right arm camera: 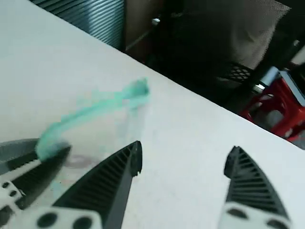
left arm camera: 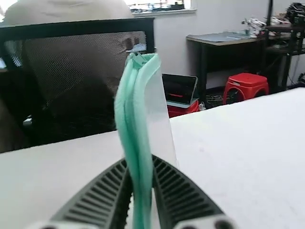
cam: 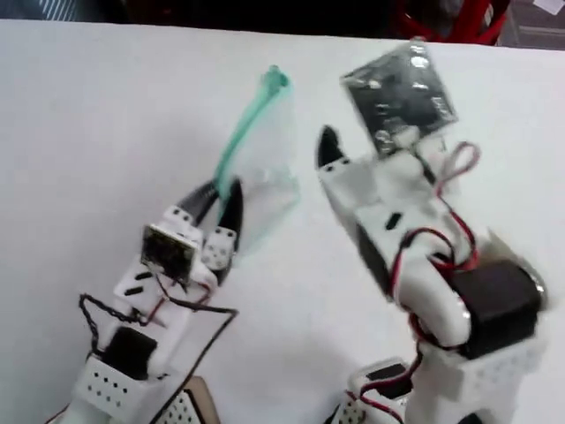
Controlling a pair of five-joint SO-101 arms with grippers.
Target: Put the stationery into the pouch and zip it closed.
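On the white desk (cam: 106, 115), seen from the high view, we find the pouch (cam: 265, 181) between the two arms, a clear film bag with a green zip strip (cam: 240, 132) along one edge. We see the left end effector (cam: 221, 199) clenched on that strip at its near end, so the strip runs away from the fingers toward the far side of the desk, with the clear body spreading out toward the right arm. We cannot tell whether the pouch touches the desk or hangs just above it.

From the left wrist view, we see the left end effector (left arm camera: 139, 164) with its ribbed black fingers (left arm camera: 171, 191) pressed against both sides of the green zip strip (left arm camera: 136, 109), which rises upright between them to a small green tab at its far end. We cannot tell whether the zip is closed along its length.

From the right wrist view, we see the right end effector (right arm camera: 186, 152) released, its two fingers spread wide apart and holding nothing. It sits just beside the pouch (right arm camera: 95, 112), and the left end effector (right arm camera: 35, 160) grips the strip nearby. In the high view, the right end effector (cam: 344, 150) stands close to the clear side of the pouch without touching it.

Behind the desk stand a black mesh chair (left arm camera: 71, 62) and a red stool (left arm camera: 245, 86).
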